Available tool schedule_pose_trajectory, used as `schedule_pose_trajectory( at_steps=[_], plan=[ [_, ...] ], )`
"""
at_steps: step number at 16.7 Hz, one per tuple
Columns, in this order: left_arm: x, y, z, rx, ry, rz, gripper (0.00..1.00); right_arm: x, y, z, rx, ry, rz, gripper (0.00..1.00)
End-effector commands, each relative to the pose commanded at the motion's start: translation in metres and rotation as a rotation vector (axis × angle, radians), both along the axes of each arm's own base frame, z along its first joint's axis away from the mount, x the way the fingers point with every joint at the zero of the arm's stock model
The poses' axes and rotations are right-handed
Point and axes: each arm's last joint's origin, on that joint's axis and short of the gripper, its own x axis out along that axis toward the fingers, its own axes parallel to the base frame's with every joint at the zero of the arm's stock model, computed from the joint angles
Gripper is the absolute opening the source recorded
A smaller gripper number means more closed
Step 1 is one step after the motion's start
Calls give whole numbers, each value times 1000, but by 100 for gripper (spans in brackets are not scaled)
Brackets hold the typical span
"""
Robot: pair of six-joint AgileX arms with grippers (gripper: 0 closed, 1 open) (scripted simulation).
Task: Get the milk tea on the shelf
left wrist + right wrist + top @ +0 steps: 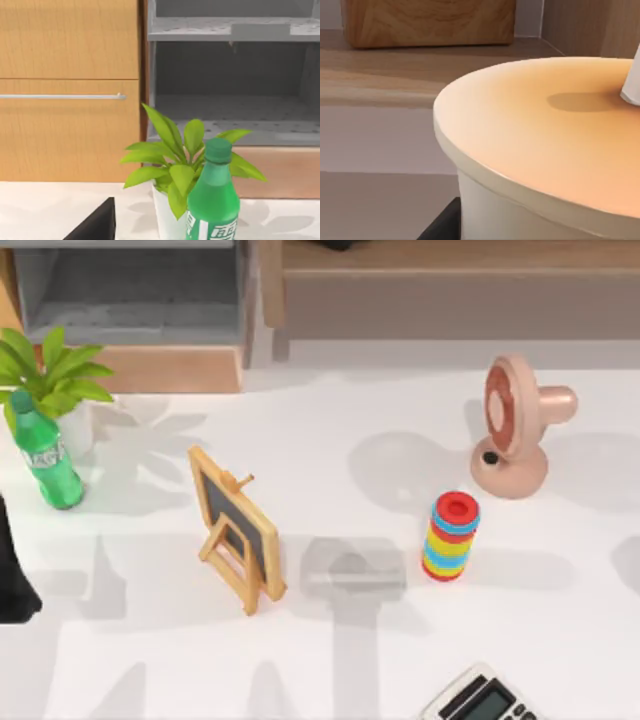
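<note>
From above, we saw the shelf behind the table. Our left wrist view faced the shelf across a green bottle. In our right wrist view the milk tea stood upright against that arm's camera, beside the shelf boards; we couldn't tell either arm's jaws.

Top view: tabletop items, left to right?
Green plastic soda bottle → small wooden-framed chalkboard easel → rainbow-coloured stack of rings → pink round desk fan. Potted plant skipped: it overlaps the bottle.
</note>
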Motion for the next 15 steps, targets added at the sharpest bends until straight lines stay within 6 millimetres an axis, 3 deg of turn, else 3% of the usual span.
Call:
schedule_pose_trajectory(
  at_steps=[4,8,15],
  plan=[
    [0,0,0,0,0,0,100,24,5,53,-46,-66,-17,0],
    [0,0,0,0,0,0,100,51,26,107,-48,-83,-14,0],
    [0,0,0,0,0,0,100,91,84,159,16,41,31,0]
  ],
)
